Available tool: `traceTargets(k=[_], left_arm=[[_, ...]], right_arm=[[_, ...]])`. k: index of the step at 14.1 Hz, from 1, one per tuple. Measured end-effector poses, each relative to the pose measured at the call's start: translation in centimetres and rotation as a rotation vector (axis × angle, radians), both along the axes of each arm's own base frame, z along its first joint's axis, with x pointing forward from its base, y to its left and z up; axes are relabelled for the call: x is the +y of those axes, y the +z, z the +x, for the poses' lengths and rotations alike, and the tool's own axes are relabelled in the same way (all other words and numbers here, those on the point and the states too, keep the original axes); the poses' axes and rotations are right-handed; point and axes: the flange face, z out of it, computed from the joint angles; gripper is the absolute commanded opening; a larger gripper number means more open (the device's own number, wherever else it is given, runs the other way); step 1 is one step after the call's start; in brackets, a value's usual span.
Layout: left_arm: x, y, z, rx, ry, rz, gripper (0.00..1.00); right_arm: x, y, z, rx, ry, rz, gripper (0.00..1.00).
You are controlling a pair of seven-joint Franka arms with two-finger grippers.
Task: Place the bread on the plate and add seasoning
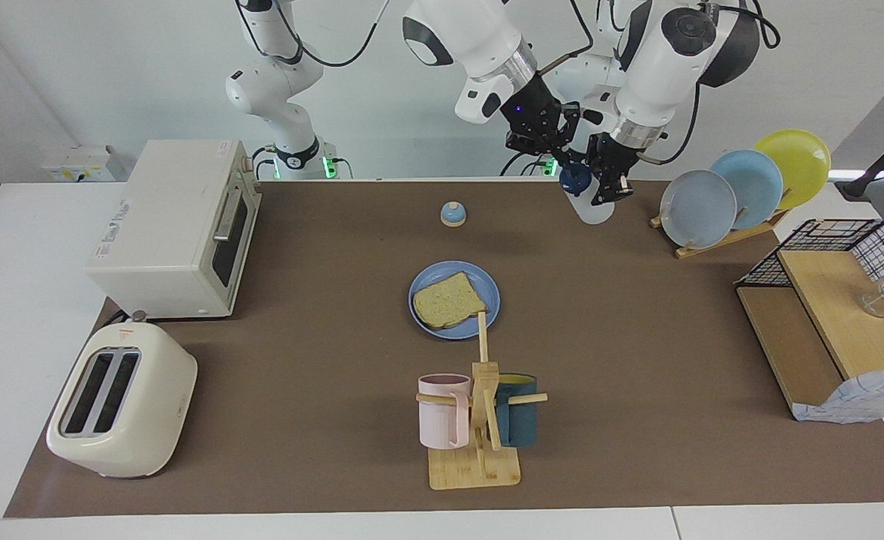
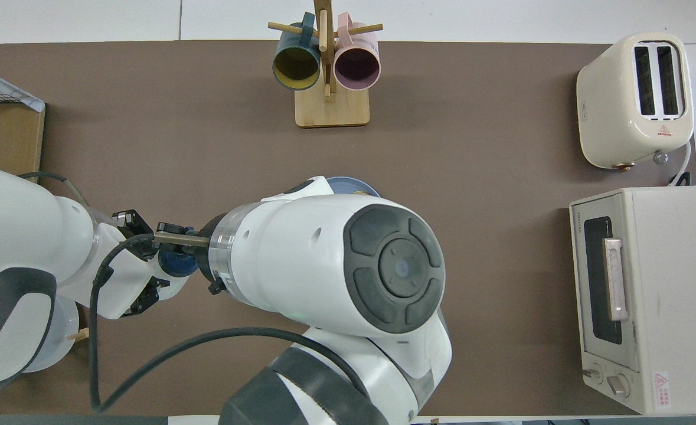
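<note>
The bread [image 1: 447,301] lies flat on the medium-blue plate [image 1: 428,282] at the table's middle. In the overhead view the right arm covers all but a strip of the plate's rim [image 2: 348,182]. The seasoning bottle [image 1: 593,206], whitish with a navy cap [image 1: 575,180], hangs tilted in the air over the table, toward the left arm's end. My left gripper [image 1: 609,184] is shut on its body. My right gripper [image 1: 561,159] is at the cap. The cap also shows in the overhead view [image 2: 177,264], between the two grippers.
A small blue-and-tan bell [image 1: 453,214] stands nearer the robots than the plate. A mug tree [image 1: 479,420] stands farther out. A toaster oven [image 1: 179,225] and a toaster [image 1: 123,409] are at the right arm's end. A plate rack [image 1: 741,187] and a wire shelf [image 1: 831,315] are at the left arm's end.
</note>
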Motion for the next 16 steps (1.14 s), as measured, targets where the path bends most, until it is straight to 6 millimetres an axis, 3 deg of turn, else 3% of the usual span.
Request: traceTargets(k=[3,4,5,9,11,13,16], left_arm=[[0.0,0.0,0.0,0.000,-0.001,0.000,0.00],[0.0,0.0,0.0,0.000,-0.001,0.000,0.00],[0.0,0.0,0.0,0.000,-0.001,0.000,0.00],[0.0,0.0,0.0,0.000,-0.001,0.000,0.00],[0.0,0.0,0.0,0.000,0.001,0.000,0.00],[0.2,0.0,0.1,-0.001,0.005,-0.001,0.00],[0.5,0.3,0.7,-0.033,0.048,-0.010,0.00]], right_arm=[[-0.4,0.1,0.4,0.001,-0.012,0.003,0.00],[-0.5,0.1,0.5,0.002,-0.013,0.002,0.26],[-0.5,0.0,0.6,0.002,-0.015,0.002,0.99],[-1.4,-0.7,1.3,0.010,-0.027,-0.021,1.00],[-4.3,-1.1,3.1,-0.003,-0.022,-0.117,1.00],[-9.8,-0.7,5.3,-0.010,0.024,-0.229,1.00],[-21.3,0.6,7.8,0.014,0.118,-0.378,1.00]])
